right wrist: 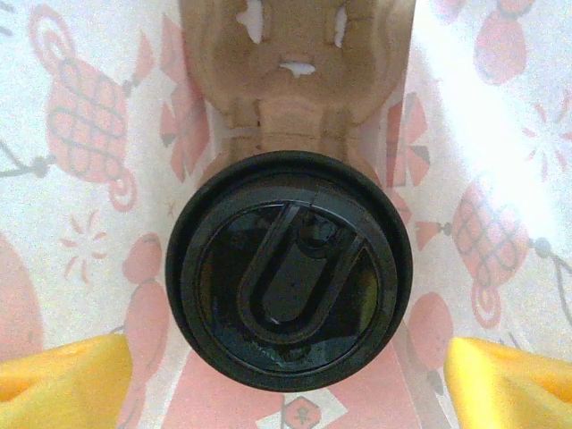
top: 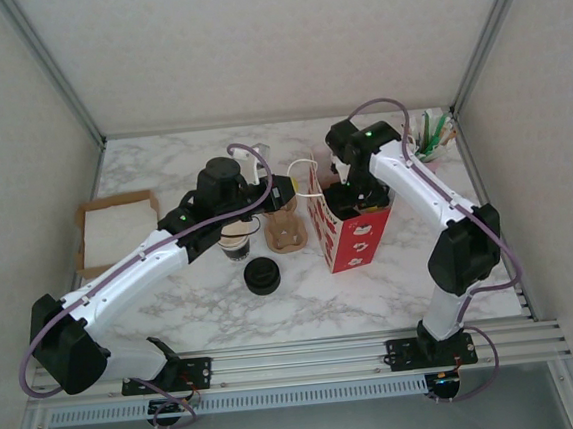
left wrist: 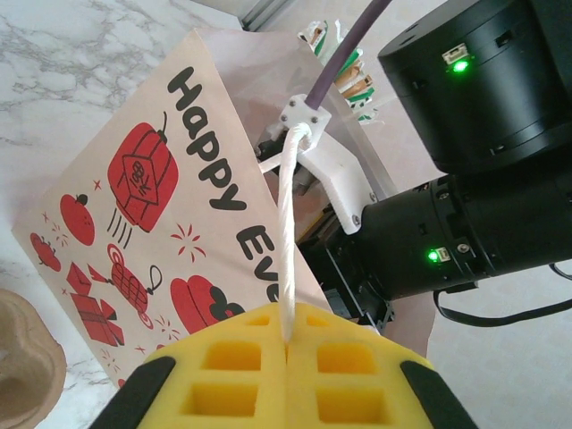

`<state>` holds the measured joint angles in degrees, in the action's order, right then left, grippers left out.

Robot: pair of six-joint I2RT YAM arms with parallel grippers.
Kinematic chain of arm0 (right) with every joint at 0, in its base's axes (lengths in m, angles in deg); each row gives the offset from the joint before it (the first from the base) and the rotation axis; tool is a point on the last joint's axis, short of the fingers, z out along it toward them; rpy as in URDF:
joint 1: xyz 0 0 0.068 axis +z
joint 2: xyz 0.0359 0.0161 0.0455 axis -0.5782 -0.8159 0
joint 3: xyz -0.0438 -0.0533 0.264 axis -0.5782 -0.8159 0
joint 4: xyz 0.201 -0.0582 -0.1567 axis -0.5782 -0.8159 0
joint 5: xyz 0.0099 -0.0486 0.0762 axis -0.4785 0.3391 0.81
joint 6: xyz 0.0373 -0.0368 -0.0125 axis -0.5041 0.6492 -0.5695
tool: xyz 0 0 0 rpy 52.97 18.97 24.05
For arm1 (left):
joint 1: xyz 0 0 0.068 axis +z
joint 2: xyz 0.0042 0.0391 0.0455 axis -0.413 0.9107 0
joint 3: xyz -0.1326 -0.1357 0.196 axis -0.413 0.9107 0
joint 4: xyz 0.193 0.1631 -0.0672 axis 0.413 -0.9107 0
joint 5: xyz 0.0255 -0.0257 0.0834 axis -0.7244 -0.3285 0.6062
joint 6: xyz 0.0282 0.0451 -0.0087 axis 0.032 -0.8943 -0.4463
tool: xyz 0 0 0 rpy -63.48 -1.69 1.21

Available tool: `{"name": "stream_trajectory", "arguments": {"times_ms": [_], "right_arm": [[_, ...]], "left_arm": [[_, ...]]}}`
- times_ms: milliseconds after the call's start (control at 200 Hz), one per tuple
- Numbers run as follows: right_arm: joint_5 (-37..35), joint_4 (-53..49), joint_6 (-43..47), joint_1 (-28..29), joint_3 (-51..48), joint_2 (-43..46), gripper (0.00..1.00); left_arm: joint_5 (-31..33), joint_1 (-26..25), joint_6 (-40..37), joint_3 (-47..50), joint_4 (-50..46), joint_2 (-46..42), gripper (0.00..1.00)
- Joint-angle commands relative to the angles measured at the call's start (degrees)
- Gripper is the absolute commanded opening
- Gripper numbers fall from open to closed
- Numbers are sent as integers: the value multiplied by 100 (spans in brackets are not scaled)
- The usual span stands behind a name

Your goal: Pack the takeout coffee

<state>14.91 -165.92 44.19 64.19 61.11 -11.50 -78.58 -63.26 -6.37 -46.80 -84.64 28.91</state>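
The takeout coffee [right wrist: 290, 273] stands upright inside the red-and-white paper bag [top: 354, 239], its round black lid facing the right wrist camera. It sits in a brown pulp cup carrier [right wrist: 295, 63] on the bag's floor. My right gripper [right wrist: 286, 393] hangs open just above the cup, and its yellow fingertips [right wrist: 63, 384] stand wide of the lid on either side without touching it. From above, the right gripper [top: 350, 194] reaches down into the bag's mouth. My left gripper [left wrist: 288, 344] is shut on the bag's white rope handle [left wrist: 288, 232], holding it at the bag's left side.
A lidless cup [top: 236, 247], a loose black lid [top: 262, 275] and another pulp carrier [top: 286, 233] lie left of the bag. A cardboard box of napkins [top: 117, 229] sits far left. A holder of sachets [top: 431, 140] stands at the back right.
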Motion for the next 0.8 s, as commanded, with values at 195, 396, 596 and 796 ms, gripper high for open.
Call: {"name": "stream_trajectory", "arguments": {"times_ms": [195, 396, 596, 796], "right_arm": [[-131, -253, -70, 9, 275, 305, 91], [-139, -277, -89, 15, 305, 366, 91], [-181, -317, -93, 20, 373, 416, 91], [-225, -360, -120, 32, 478, 520, 91]], "left_arm": [[0, 55, 60, 50, 100, 22, 2], [0, 55, 70, 50, 112, 21, 2], [-4, 55, 70, 32, 110, 15, 4], [-7, 53, 70, 7, 102, 14, 10]]}}
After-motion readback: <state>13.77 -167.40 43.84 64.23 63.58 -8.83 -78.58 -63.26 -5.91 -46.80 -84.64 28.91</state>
